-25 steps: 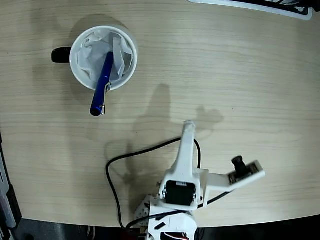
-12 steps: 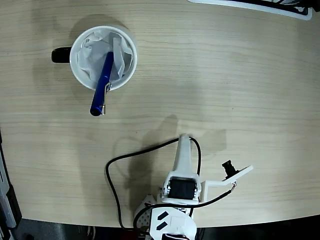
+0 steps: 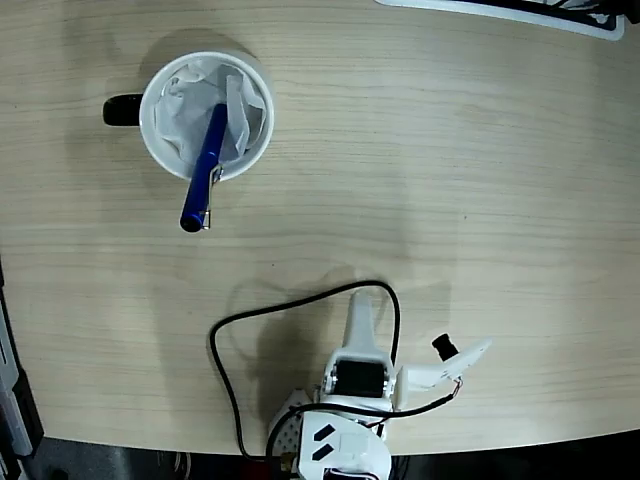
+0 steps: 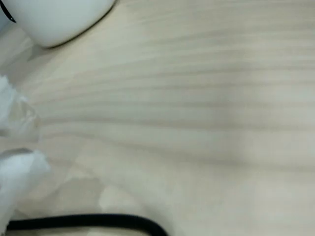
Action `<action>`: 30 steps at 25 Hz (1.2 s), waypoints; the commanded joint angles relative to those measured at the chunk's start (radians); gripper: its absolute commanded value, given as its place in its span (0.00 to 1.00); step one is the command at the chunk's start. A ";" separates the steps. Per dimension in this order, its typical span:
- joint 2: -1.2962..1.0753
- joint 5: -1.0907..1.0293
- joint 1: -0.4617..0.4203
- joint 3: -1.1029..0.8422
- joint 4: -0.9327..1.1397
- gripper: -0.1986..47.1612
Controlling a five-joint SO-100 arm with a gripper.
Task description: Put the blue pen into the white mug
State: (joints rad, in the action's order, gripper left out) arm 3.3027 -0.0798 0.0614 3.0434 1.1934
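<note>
The white mug (image 3: pixel 160 140) with a black handle stands at the upper left of the fixed view, lined with crumpled white paper. The blue pen (image 3: pixel 205 165) stands slanted inside it, its upper end with the silver clip leaning out over the lower rim. My gripper (image 3: pixel 362 305) is folded back at the bottom centre, far from the mug, pointing up the picture; it looks like one slim white piece, shut and empty. In the wrist view the mug's white base (image 4: pixel 56 19) shows blurred at the top left, and blurred white fingertips (image 4: pixel 17 172) sit at the left edge.
A black cable (image 3: pixel 225 335) loops on the wooden table (image 3: pixel 480 180) left of the arm and crosses the bottom of the wrist view as a cable (image 4: pixel 98 221). A white-edged dark object (image 3: pixel 520 15) lies at the top right edge.
The arm has folded back toward the bottom edge, its gripper tip retreating down the picture. The mug and pen have not moved.
</note>
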 commanded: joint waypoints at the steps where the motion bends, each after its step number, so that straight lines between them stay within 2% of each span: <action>1: 0.066 0.009 0.006 -0.063 0.051 0.00; 30: 0.066 0.008 -0.003 -0.063 0.052 0.00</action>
State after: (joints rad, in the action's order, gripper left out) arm 3.3027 -0.0798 0.0614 3.0250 1.2241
